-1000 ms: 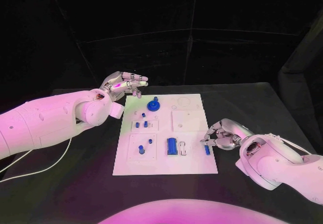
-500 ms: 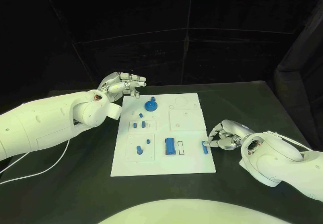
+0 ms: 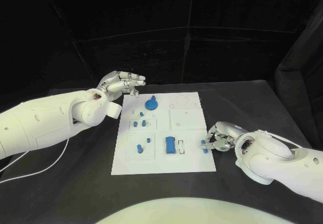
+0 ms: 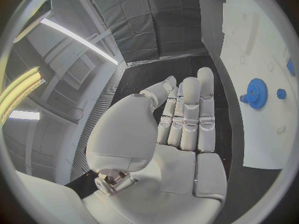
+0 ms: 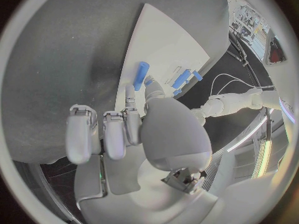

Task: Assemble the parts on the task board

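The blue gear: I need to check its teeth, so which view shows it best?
The left wrist view: the blue gear is close, its toothed rim distinct against the task board. The head view shows the gear small, teeth unresolved. In the right wrist view I cannot make it out.

Your right hand [image 3: 219,138] now sits lower and a little closer to the robot along the right edge of the white board [image 3: 165,161] than a second ago. The small blue piece [image 3: 204,146] at its fingertips stays where it was, lying at that edge. Your left hand [image 3: 122,84] stays still, its fingers part open as before.
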You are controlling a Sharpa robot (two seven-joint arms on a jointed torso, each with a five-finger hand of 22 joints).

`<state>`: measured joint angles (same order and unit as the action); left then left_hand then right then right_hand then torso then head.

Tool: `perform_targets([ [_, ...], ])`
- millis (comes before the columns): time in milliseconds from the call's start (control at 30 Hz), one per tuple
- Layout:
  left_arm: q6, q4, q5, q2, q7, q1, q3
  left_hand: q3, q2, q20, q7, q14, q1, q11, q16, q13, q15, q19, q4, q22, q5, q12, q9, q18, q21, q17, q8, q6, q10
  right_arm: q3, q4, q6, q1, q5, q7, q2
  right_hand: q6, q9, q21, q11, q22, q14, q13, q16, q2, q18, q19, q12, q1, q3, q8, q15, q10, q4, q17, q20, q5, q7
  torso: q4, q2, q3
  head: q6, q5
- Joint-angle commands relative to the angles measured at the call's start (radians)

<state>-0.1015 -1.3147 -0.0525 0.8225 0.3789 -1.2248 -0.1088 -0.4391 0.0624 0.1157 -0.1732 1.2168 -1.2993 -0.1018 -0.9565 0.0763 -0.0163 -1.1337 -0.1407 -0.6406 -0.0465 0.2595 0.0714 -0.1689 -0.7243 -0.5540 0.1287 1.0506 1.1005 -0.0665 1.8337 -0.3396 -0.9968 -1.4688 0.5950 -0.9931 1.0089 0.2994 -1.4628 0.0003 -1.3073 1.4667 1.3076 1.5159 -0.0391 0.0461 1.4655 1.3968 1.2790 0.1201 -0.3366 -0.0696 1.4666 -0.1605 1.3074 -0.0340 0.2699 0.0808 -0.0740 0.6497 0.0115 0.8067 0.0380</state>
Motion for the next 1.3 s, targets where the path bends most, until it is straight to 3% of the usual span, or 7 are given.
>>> perform_targets([
  [33, 0.010, -0.001, 0.004, 0.001, 0.009, -0.001, 0.001, 0.007, -0.011, -0.001, 0.004, -0.007, 0.000, 0.003, 0.002, 0.001, 0.002, 0.001, -0.001, 0.001, -0.001, 0.001, 0.000, -0.014, 0.004, 0.001, 0.007, 0.005, -0.007, 0.000, 0.000, 0.056, 0.001, -0.018, 0.011, 0.006, 0.006, 0.000, -0.002, 0.001, -0.075, 0.081, 0.134, -0.003, -0.001, -0.004, 0.031, -0.004, 0.002, 0.003, 0.005, 0.003, 0.024, 0.005, 0.152, -0.006, 0.005, 0.000, -0.0004, 0.000, 0.0003, 0.001, 0.000],
  [500, 0.010, -0.002, 0.004, 0.004, 0.006, -0.001, 0.000, 0.007, -0.011, -0.001, 0.004, -0.007, 0.000, 0.003, 0.002, 0.001, 0.002, 0.001, -0.001, 0.001, -0.001, 0.001, 0.000, -0.014, 0.005, 0.001, 0.007, 0.005, -0.007, 0.000, -0.017, 0.161, 0.004, -0.106, 0.066, 0.037, 0.017, -0.003, -0.002, -0.002, -0.077, 0.081, 0.131, -0.003, 0.012, -0.004, 0.031, -0.013, 0.055, -0.016, 0.021, 0.000, 0.020, 0.041, 0.154, -0.004, -0.001, -0.003, 0.0005, 0.000, 0.0000, 0.002, -0.002],
  [633, 0.011, -0.003, 0.004, 0.005, 0.006, -0.001, 0.000, 0.007, -0.011, -0.001, 0.004, -0.007, 0.000, 0.003, 0.002, 0.001, 0.002, 0.001, -0.001, 0.001, -0.001, 0.001, 0.000, -0.014, 0.005, 0.001, 0.007, 0.005, -0.007, 0.000, -0.021, 0.186, 0.004, -0.151, 0.074, 0.050, 0.023, -0.006, -0.001, -0.003, -0.077, 0.081, 0.130, -0.003, 0.030, -0.004, 0.030, -0.018, 0.099, -0.048, 0.032, -0.002, 0.017, 0.070, 0.154, -0.002, -0.057, -0.004, 0.0011, -0.001, -0.0002, 0.002, -0.002],
  [733, 0.011, -0.003, 0.004, 0.006, 0.006, -0.001, 0.000, 0.009, -0.011, -0.001, 0.003, -0.007, 0.001, 0.003, 0.001, 0.001, 0.002, 0.001, -0.001, 0.002, -0.001, 0.001, 0.000, -0.014, 0.005, 0.002, 0.007, 0.004, -0.008, 0.000, -0.020, 0.187, 0.004, -0.169, 0.078, 0.055, 0.027, -0.010, -0.001, -0.004, -0.078, 0.081, 0.129, -0.003, 0.034, -0.005, 0.030, -0.021, 0.117, -0.071, 0.041, -0.002, 0.016, 0.086, 0.155, -0.001, -0.051, -0.004, 0.0020, -0.001, -0.0004, 0.002, -0.001],
  [800, 0.010, -0.004, 0.004, 0.007, 0.006, -0.001, 0.000, 0.009, -0.011, -0.001, 0.003, -0.007, 0.001, 0.003, 0.001, 0.001, 0.002, 0.001, -0.001, 0.002, -0.001, 0.001, 0.000, -0.014, 0.005, 0.002, 0.007, 0.004, -0.008, 0.000, -0.018, 0.172, 0.004, -0.173, 0.080, 0.056, 0.032, -0.013, -0.002, -0.004, -0.079, 0.081, 0.130, -0.003, 0.034, -0.005, 0.031, -0.021, 0.111, -0.087, 0.049, -0.002, 0.016, 0.087, 0.155, -0.001, -0.015, -0.003, 0.0017, -0.001, -0.0009, 0.002, -0.002],
  [1000, 0.011, -0.004, 0.004, 0.008, 0.007, -0.001, 0.000, 0.009, -0.011, -0.001, 0.003, -0.007, 0.001, 0.003, 0.001, 0.001, 0.002, 0.001, -0.001, 0.002, -0.001, 0.001, 0.000, -0.014, 0.005, 0.002, 0.007, 0.004, -0.008, 0.000, 0.004, 0.065, 0.004, -0.084, 0.082, 0.048, 0.051, -0.022, -0.005, -0.008, -0.084, 0.083, 0.135, -0.001, 0.008, -0.006, 0.034, -0.018, 0.053, -0.148, 0.074, -0.005, 0.021, 0.057, 0.161, 0.002, 0.156, -0.008, 0.0008, -0.001, -0.0008, 0.002, -0.001],
  [1300, 0.010, -0.005, 0.004, 0.007, 0.007, -0.001, 0.000, 0.009, -0.011, -0.001, 0.003, -0.007, 0.000, 0.003, 0.001, 0.001, 0.002, 0.001, -0.001, 0.002, -0.001, 0.002, 0.000, -0.014, 0.006, 0.002, 0.007, 0.004, -0.009, 0.001, 0.052, -0.126, 0.003, 0.085, 0.030, 0.031, 0.064, -0.022, -0.005, -0.010, -0.085, 0.083, 0.140, 0.000, -0.029, -0.006, 0.035, -0.016, 0.013, -0.222, 0.088, -0.008, 0.025, 0.033, 0.163, 0.004, 0.223, -0.010, 0.0029, -0.001, -0.0016, -0.003, 0.000],
])
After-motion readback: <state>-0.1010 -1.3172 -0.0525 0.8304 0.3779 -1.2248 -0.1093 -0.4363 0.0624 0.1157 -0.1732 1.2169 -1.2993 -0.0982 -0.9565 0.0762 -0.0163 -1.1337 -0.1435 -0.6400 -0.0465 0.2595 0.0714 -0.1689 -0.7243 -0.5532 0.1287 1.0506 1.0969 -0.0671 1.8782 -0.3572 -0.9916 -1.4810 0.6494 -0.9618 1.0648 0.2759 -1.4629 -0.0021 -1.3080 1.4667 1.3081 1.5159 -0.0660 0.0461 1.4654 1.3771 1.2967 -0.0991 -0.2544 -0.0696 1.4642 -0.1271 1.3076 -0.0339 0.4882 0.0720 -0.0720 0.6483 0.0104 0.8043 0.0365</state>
